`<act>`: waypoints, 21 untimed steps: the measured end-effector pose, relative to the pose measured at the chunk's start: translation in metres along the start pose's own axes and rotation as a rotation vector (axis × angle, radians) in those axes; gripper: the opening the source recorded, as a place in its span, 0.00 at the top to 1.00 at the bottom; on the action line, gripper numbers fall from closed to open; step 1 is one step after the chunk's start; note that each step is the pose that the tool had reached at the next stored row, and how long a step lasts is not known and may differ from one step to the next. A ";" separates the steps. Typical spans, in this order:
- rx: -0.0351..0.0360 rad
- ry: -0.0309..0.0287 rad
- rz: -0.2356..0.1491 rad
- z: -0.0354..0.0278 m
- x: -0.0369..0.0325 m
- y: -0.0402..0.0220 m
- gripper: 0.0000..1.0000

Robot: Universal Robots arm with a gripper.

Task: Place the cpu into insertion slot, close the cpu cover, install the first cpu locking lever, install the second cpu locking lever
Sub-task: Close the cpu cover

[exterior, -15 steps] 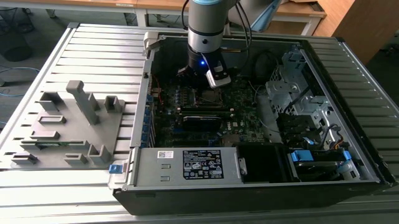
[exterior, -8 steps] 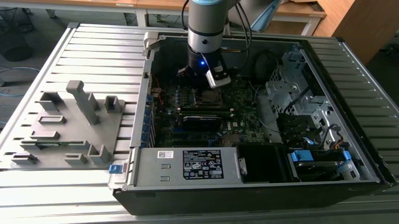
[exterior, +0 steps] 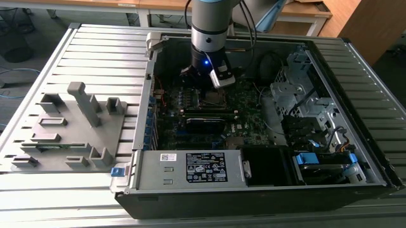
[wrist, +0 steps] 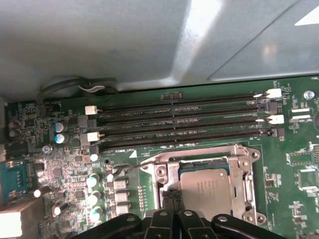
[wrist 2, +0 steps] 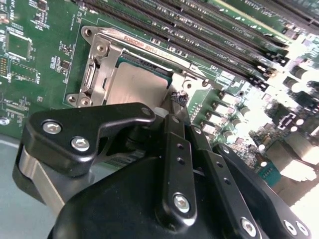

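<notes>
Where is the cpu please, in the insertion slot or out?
In: the cpu lies flat inside the silver rim of the insertion slot.

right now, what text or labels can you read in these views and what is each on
White label on the grey power supply box: print too small to read.
Small white sticker beside it: too small to read.
Stamped line on the cpu cover: a maker's mark, not quoted.
White lettering between the memory slots: too small to read.
Marks on the cpu top: too faint to read.
</notes>
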State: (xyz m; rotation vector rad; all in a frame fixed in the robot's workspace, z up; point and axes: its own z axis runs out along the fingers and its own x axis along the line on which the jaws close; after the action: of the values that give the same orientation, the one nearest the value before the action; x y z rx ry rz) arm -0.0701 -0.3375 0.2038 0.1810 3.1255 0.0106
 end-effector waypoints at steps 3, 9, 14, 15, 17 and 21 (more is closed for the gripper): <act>0.0001 0.0001 0.000 -0.0061 0.0000 0.0000 0.89; -0.0004 0.0001 0.000 -0.0087 -0.0010 0.0001 0.89; -0.0004 0.0001 0.000 -0.0086 -0.0102 0.0012 0.89; -0.0004 0.0001 0.000 -0.0086 -0.0123 0.0015 0.89; -0.0004 0.0001 0.000 -0.0085 -0.0171 0.0020 0.89; -0.0004 0.0001 0.000 -0.0085 -0.0206 0.0024 0.89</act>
State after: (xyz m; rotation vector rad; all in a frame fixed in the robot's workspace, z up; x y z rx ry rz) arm -0.0494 -0.3376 0.2126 0.1810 3.1256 0.0112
